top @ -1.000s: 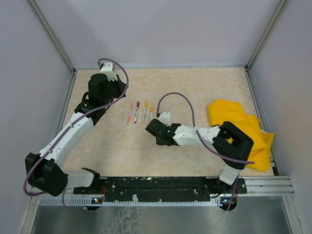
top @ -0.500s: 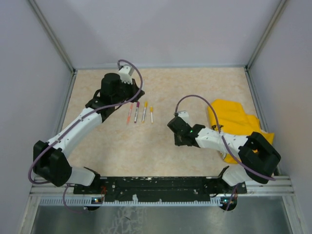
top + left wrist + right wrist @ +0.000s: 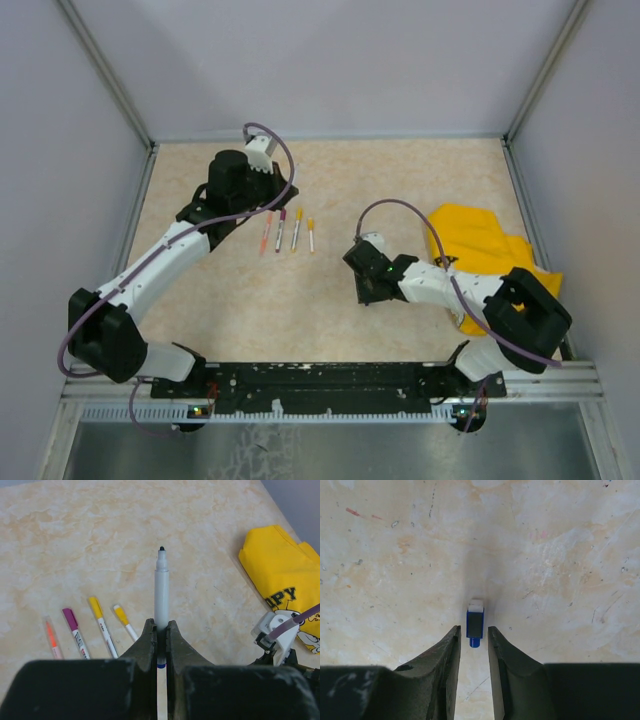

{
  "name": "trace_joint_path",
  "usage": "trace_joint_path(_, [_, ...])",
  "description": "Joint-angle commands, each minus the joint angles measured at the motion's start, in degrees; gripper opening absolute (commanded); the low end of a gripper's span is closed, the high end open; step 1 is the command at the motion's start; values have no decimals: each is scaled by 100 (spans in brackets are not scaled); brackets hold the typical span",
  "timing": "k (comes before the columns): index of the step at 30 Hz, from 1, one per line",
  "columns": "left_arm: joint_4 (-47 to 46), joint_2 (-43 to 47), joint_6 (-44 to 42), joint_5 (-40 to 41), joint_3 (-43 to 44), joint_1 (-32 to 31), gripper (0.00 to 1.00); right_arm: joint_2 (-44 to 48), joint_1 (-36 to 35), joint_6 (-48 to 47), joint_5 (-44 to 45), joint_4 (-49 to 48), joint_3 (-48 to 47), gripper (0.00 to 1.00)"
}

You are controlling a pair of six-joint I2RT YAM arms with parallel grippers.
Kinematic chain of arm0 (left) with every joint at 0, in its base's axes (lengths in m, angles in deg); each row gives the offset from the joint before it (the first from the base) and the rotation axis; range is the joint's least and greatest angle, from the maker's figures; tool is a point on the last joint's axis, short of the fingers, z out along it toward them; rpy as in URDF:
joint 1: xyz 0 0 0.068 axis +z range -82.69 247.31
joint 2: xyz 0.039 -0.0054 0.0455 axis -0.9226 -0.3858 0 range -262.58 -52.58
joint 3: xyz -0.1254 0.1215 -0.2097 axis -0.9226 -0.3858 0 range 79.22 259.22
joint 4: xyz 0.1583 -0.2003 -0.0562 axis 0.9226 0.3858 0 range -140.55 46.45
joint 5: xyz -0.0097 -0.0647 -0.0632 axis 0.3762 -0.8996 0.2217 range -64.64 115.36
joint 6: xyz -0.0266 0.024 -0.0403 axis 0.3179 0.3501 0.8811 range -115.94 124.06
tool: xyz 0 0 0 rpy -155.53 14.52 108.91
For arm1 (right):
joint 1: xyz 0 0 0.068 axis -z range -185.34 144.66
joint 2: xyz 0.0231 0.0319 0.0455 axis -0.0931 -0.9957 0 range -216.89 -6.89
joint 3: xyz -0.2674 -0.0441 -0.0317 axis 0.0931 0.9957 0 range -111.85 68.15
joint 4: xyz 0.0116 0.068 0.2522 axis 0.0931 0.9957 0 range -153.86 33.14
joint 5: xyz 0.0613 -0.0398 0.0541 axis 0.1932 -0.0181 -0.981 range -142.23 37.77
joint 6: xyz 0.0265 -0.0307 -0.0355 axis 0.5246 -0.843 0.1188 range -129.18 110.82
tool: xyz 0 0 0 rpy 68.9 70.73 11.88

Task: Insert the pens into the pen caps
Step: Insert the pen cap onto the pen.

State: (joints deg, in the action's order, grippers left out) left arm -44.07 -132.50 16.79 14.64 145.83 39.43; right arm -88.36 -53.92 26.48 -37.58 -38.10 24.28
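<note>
We see the L gripper (image 3: 160, 630) clamped tight on a white pen (image 3: 161, 585), its dark tip bare and pointing out over the table (image 3: 125, 530). The R gripper (image 3: 472, 635) sits low, jaws narrowly apart. A blue cap (image 3: 475, 622) lies flat on the table betw. its fingertips w/ thin gaps either side, not gripped. A row of capped pens (image 3: 75, 632) lies below the L gripper, and a yellow cloth (image 3: 280, 585) is off to the R.

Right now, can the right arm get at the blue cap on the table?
Probably yes. The blue cap lies on bare table, its near end between the open fingers of the right gripper, and nothing stands around it.
</note>
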Motion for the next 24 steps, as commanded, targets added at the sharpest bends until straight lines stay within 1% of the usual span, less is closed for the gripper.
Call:
trace_joint_path(1, [-23, -7, -119, 77, 157, 10, 0, -158, 50, -133, -91, 49, -83, 30])
trace_joint_path(5, [-16, 9, -127, 119, 151, 10, 0, -228, 49, -206, -103, 127, -167, 33])
trace_joint_path(18, [-23, 23, -145, 135, 142, 7, 0, -570, 44, -307, -14, 44, -398, 33])
trace_joint_path(21, [-18, 20, -137, 142, 142, 8, 0, -722, 49, -369, 34, 90, -498, 32])
trace_joint_path(24, [-22, 20, -140, 152, 142, 10, 0, -815, 41, -401, 98, 218, -591, 27])
